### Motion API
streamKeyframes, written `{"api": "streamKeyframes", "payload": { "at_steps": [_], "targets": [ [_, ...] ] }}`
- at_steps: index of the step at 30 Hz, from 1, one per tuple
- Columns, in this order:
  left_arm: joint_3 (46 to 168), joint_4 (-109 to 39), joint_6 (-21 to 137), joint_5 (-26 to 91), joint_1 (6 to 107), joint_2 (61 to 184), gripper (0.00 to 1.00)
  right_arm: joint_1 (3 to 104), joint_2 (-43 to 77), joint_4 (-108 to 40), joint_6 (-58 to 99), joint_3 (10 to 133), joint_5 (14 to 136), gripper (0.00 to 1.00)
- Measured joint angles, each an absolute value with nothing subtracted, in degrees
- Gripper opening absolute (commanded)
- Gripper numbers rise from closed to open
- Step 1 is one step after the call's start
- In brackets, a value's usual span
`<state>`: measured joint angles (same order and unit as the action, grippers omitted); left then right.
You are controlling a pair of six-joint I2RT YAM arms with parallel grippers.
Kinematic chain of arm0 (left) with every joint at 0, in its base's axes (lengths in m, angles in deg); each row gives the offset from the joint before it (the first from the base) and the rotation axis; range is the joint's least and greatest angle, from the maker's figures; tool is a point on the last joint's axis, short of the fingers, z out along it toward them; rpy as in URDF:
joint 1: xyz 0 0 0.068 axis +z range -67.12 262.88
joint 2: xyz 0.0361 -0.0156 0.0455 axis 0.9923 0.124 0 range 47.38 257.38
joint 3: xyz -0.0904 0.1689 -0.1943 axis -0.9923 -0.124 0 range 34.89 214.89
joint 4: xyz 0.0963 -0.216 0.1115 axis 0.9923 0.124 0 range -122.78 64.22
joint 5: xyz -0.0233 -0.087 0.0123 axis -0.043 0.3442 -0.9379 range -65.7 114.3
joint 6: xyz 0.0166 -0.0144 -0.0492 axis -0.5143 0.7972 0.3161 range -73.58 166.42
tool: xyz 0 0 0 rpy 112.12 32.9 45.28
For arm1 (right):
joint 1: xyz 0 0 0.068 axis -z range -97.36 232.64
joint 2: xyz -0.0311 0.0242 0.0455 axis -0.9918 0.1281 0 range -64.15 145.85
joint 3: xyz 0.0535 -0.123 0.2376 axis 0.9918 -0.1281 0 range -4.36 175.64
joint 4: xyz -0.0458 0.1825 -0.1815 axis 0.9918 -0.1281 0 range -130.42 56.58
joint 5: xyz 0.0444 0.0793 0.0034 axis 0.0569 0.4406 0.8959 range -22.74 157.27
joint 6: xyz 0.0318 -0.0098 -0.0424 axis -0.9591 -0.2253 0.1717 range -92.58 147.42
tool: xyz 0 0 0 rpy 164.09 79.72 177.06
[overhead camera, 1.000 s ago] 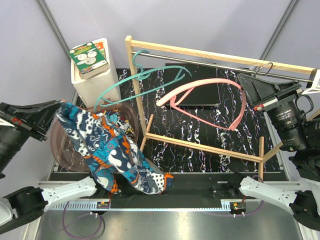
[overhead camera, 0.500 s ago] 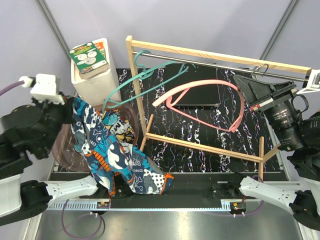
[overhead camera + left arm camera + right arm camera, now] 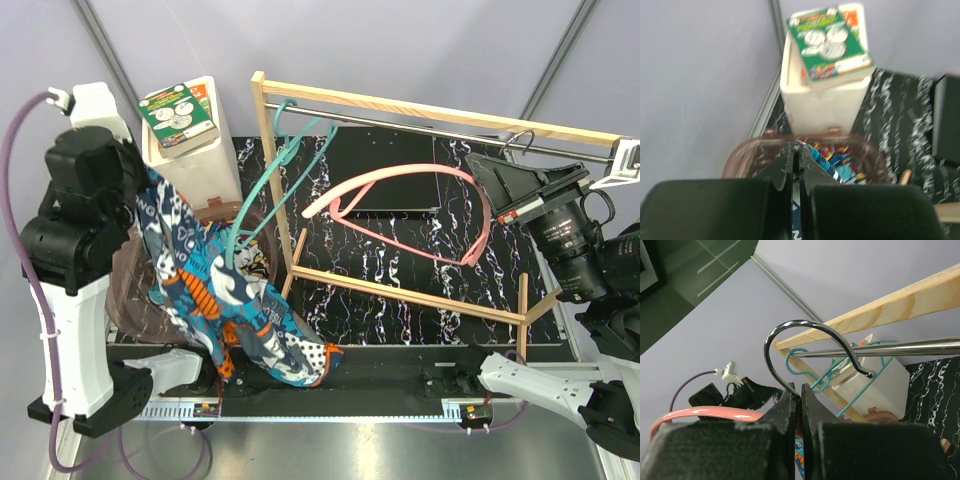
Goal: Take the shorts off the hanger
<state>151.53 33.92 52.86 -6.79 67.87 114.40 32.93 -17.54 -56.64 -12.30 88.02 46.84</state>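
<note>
The teal, orange and white shorts [image 3: 230, 300] hang from my left gripper [image 3: 150, 188], which is shut on their top edge, and drape down to the table's near edge. In the left wrist view the gripper [image 3: 796, 148] pinches the fabric [image 3: 832, 162] above the brown basket [image 3: 742, 155]. The comic-print shorts [image 3: 245, 262] lie in that basket [image 3: 125, 290]. The teal hanger [image 3: 270, 175] hangs from the rail, its lower end against the held shorts. My right gripper [image 3: 497, 165] is shut on the metal hook [image 3: 777, 347] of the bare pink hanger [image 3: 440, 215].
A wooden rack [image 3: 400, 103] with a metal rail [image 3: 900, 346] spans the black marbled mat. A white box [image 3: 200, 160] topped by a green booklet [image 3: 178, 115] stands behind the basket. The rack's lower bar [image 3: 400, 290] crosses the middle.
My left arm has swung sideways and slightly down, lowering the teal shorts a little. The teal hanger has swung steeper, toward the shorts. The right gripper and pink hanger barely moved.
</note>
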Motion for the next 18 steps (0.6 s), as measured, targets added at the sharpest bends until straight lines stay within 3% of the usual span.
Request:
{"api": "streamKeyframes", "payload": {
  "at_steps": [6, 18],
  "targets": [
    [166.7, 25.3, 52.3, -6.2, 69.3, 120.0, 0.00, 32.9, -17.3, -58.3, -11.5, 89.4, 46.8, 0.00],
    [171.7, -8.7, 39.5, -5.0, 69.5, 121.4, 0.00, 32.9, -17.3, -59.9, -11.3, 89.7, 46.8, 0.00]
  ]
}}
